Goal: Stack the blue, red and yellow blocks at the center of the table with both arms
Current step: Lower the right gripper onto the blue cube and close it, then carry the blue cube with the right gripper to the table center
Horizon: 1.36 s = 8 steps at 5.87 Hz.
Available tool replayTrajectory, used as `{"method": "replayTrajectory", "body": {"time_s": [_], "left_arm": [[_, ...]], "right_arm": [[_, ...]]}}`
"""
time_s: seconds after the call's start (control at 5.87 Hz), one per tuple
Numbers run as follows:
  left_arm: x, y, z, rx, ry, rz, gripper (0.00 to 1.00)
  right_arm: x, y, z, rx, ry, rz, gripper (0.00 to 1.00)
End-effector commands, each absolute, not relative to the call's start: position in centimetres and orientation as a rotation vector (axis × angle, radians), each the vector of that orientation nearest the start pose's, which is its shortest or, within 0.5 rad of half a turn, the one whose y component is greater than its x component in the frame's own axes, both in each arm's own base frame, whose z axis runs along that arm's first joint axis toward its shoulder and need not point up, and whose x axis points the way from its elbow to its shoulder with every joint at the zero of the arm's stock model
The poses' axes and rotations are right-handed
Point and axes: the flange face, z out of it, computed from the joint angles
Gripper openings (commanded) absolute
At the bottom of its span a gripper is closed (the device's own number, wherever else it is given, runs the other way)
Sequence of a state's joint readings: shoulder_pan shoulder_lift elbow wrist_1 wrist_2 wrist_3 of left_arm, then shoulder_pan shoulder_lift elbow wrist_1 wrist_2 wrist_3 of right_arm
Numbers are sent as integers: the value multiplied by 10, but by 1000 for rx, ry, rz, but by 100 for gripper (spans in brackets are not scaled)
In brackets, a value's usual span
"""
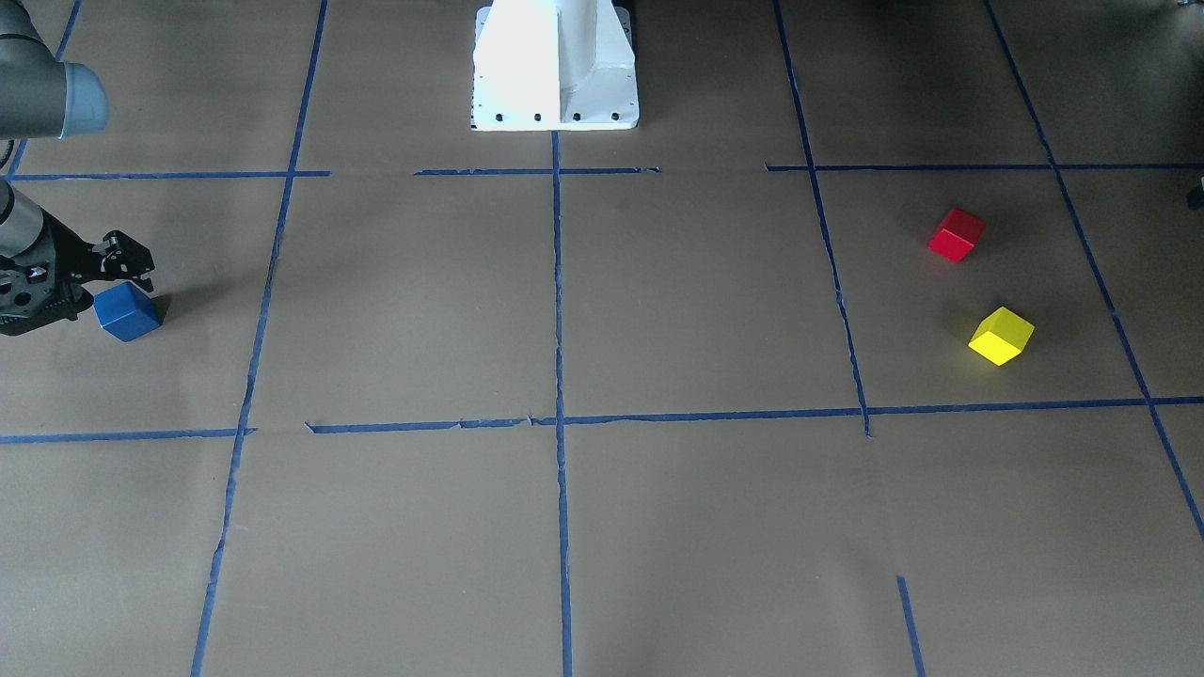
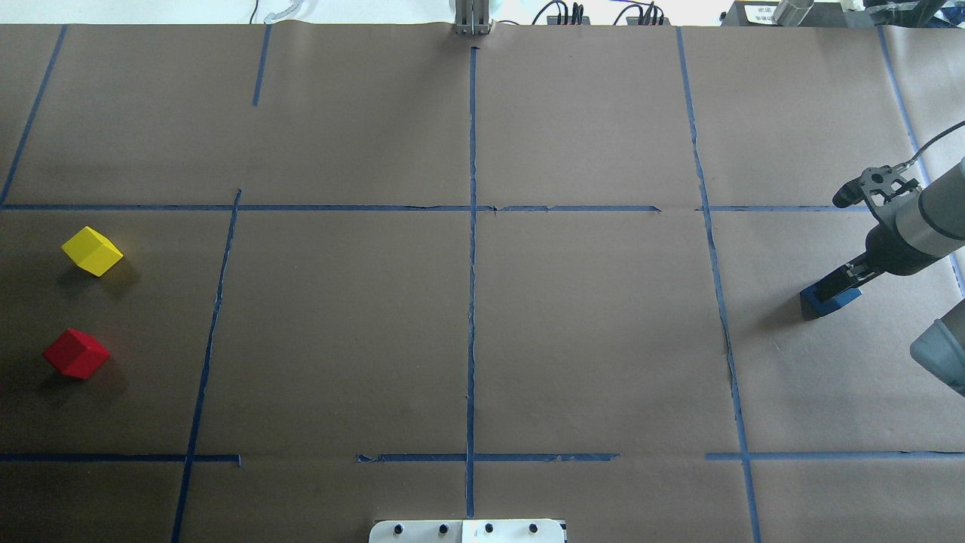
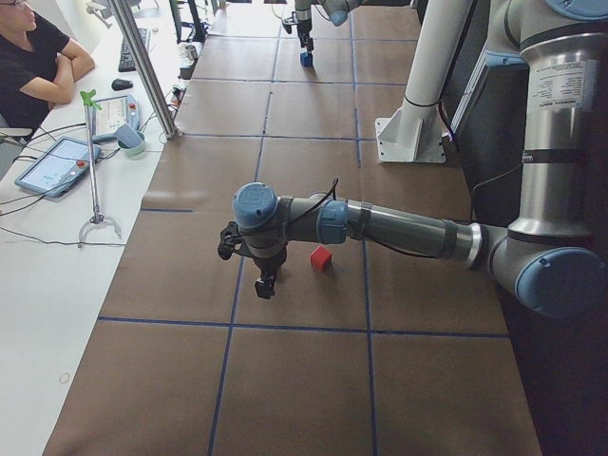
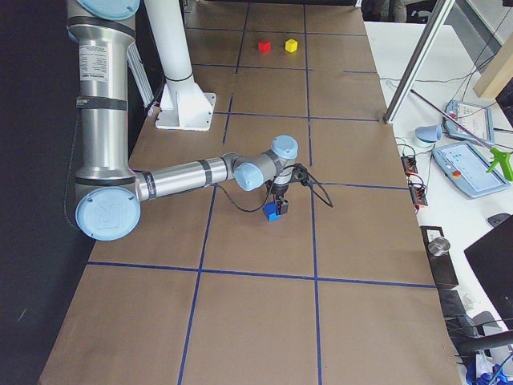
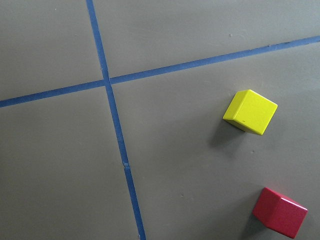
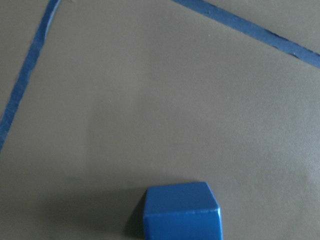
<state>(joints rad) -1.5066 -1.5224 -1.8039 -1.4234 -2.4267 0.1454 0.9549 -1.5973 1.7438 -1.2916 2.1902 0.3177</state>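
The blue block (image 2: 829, 300) rests on the table at the far right of the overhead view. My right gripper (image 2: 838, 285) is down over it with a finger on either side and looks open. The block also shows in the front view (image 1: 127, 311) and low in the right wrist view (image 6: 181, 211). The yellow block (image 2: 92, 251) and the red block (image 2: 76, 353) lie apart at the far left. My left gripper (image 3: 263, 285) hovers off to one side of them. It is open. Its wrist view shows the yellow block (image 5: 250, 112) and the red block (image 5: 280, 212).
Brown paper with a grid of blue tape (image 2: 472, 302) covers the table. The white robot base (image 1: 555, 66) stands at the robot's edge. A metal post (image 3: 142, 66) and an operator's desk with tablets (image 3: 57, 161) lie beyond the far edge.
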Motion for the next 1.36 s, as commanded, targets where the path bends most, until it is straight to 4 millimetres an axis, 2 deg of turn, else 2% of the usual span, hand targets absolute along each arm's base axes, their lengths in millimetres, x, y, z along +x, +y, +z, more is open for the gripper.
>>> {"method": "replayTrajectory", "body": {"time_s": [0.0, 0.17, 0.34, 0.51, 0.68, 0.85, 1.02, 1.19], "left_arm": [[-29, -470, 576, 74, 855, 211, 100], [-29, -469, 574, 76, 855, 213, 100], [-30, -469, 571, 84, 855, 214, 100], [-30, -469, 570, 86, 855, 215, 100], [-30, -469, 568, 89, 858, 216, 100], [-30, -469, 567, 90, 859, 216, 100], [-30, -469, 566, 91, 861, 216, 100], [-29, -470, 566, 92, 861, 218, 100]], "right_arm": [[-235, -455, 572, 88, -710, -422, 93], [-243, -464, 572, 87, -710, -425, 83], [-245, -465, 572, 87, -710, -428, 57], [-247, -465, 572, 87, -709, -432, 23], [-249, -466, 565, 91, -721, -430, 3], [-255, -473, 525, 128, -763, -432, 0], [-273, -492, 474, 95, -837, -250, 0], [-313, -502, 418, 67, -898, -145, 0]]}}
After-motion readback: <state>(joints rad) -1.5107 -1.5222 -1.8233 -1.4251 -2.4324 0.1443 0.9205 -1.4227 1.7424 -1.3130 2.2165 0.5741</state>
